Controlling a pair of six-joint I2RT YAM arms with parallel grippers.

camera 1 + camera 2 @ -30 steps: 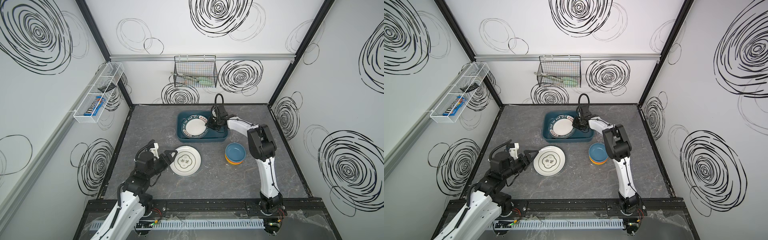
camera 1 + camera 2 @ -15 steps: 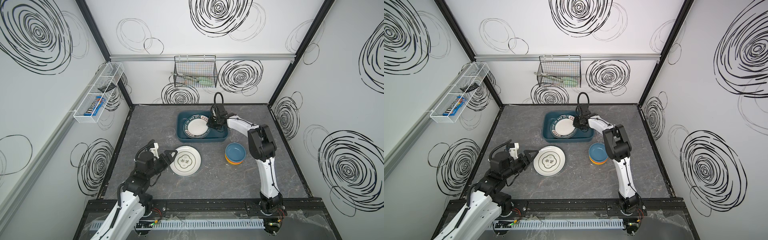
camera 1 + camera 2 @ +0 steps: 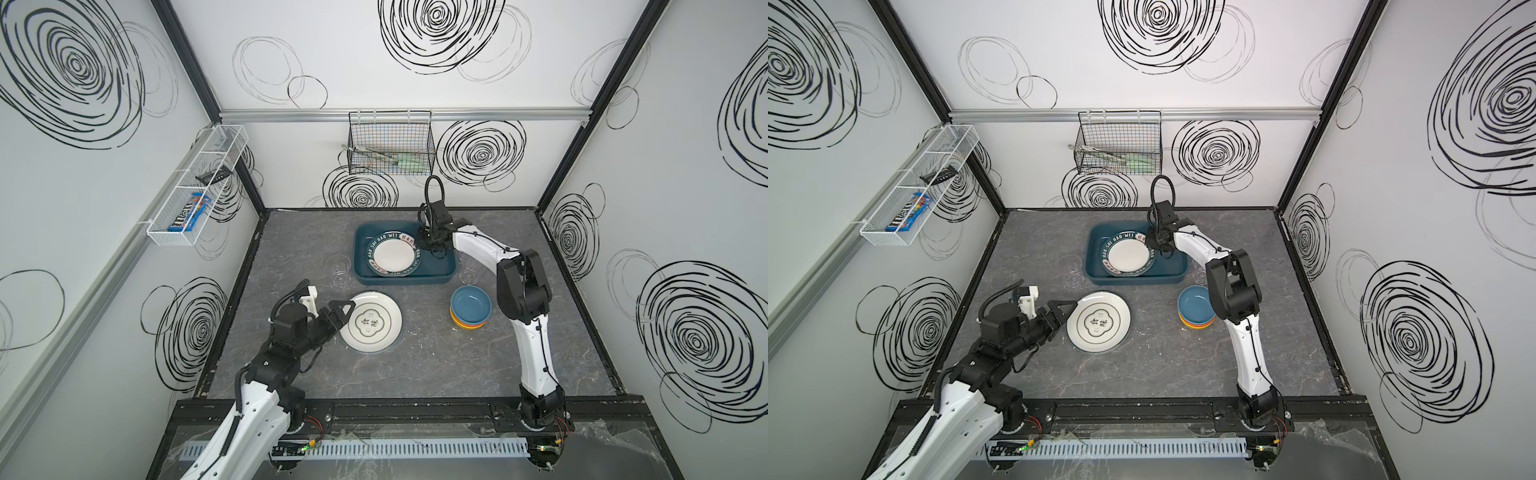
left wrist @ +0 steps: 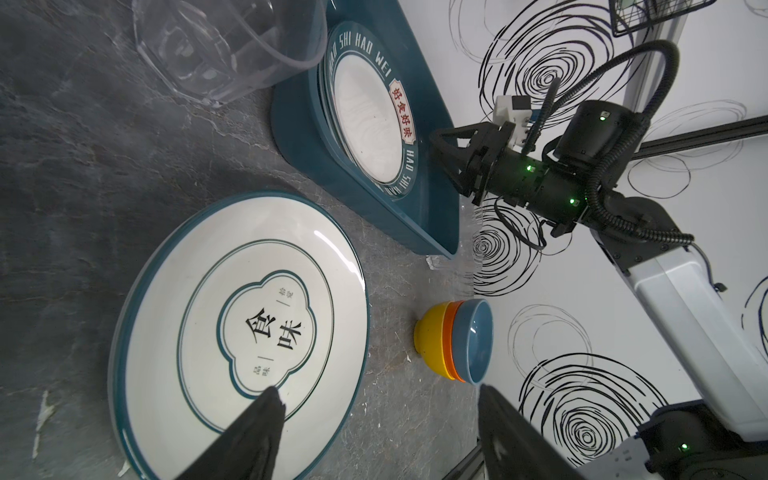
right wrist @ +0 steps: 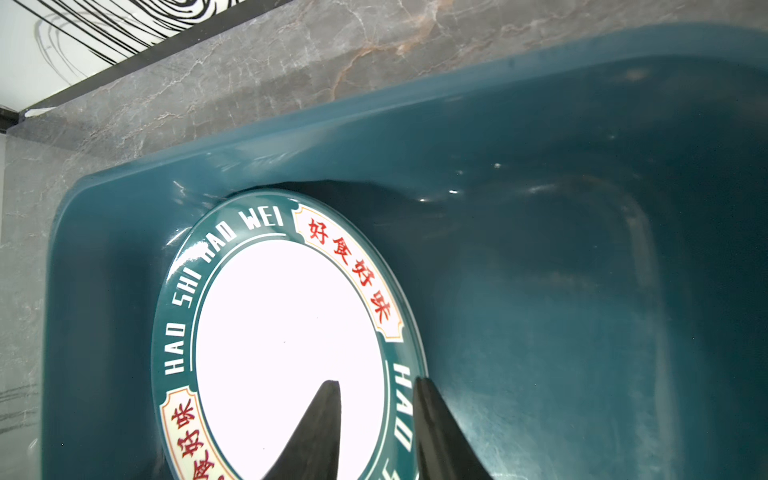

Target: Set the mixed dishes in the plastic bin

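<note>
A white plate (image 3: pixel 392 257) with a dark lettered rim lies in the teal plastic bin (image 3: pixel 444 268) at the back of the table. My right gripper (image 5: pixel 376 382) hangs over that plate's (image 5: pixel 286 332) right rim. Its jaws stand slightly open, with the rim showing between them and nothing held. A second white plate (image 3: pixel 371 321) with Chinese characters lies on the table in front of the bin. My left gripper (image 4: pixel 378 390) is open at its left edge, one finger over the plate (image 4: pixel 237 332). A stack of blue, orange and yellow bowls (image 3: pixel 470 307) sits to the right.
One clear cup (image 3: pixel 338 270) stands left of the bin and another (image 3: pixel 468 272) right of it, close to the right arm. A black wire basket (image 3: pixel 390 145) hangs on the back wall. A white mesh shelf (image 3: pixel 195 187) is fixed to the left wall.
The right gripper's jaws have parted a little over the plate in the bin, and that plate has shifted slightly to the right. The left arm has not moved.
</note>
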